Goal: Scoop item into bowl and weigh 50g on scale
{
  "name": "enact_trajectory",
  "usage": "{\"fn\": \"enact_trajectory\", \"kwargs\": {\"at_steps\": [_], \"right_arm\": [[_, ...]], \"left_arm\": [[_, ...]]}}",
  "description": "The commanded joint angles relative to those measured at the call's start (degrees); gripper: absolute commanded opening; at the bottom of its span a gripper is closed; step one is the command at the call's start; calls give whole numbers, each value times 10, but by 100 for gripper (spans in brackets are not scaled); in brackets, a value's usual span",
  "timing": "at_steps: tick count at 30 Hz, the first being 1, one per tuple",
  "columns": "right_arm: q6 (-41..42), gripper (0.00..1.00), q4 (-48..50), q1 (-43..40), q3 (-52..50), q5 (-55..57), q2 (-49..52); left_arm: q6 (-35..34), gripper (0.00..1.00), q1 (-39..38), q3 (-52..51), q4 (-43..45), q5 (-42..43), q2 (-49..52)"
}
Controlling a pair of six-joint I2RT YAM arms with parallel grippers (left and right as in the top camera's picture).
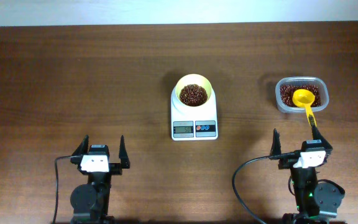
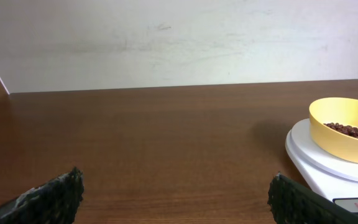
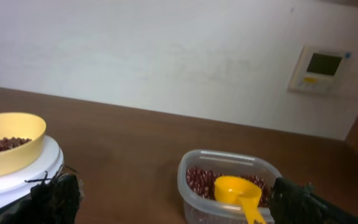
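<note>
Beans in bowl on scale, scoop in container

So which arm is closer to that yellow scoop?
The right. The right gripper sits just short of the handle of the scoop; the left gripper is far off, beyond the scale.

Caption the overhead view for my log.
Bowl of beans on the scale, scoop in the clear container, left arm parked and right arm moving, jaws open.

The dark wooden counter carried the white scale near its middle and, well apart to the right, a clear plastic container.
</note>
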Motion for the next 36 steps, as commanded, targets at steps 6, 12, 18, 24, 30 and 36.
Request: {"fn": "enact_trajectory", "kwargs": {"at_steps": [6, 12, 18, 24, 30, 36], "right_arm": [[4, 99, -71, 4, -8, 6, -48], [4, 99, -118, 4, -8, 32, -63], [12, 99, -120, 4, -8, 45, -78], [86, 99, -126, 38, -8, 117, -78], [84, 99, -127, 75, -8, 124, -78], [84, 99, -127, 75, -8, 124, -78]], "left_arm": [[-6, 99, -2, -1, -3, -4, -4], [-6, 99, -2, -1, -3, -4, -4], [-6, 99, -2, -1, -3, -4, -4], [-6, 99, -2, -1, -3, -4, -4], [-5, 99, -2, -1, -3, -4, -4], [-6, 99, -2, -1, -3, -4, -4]]}}
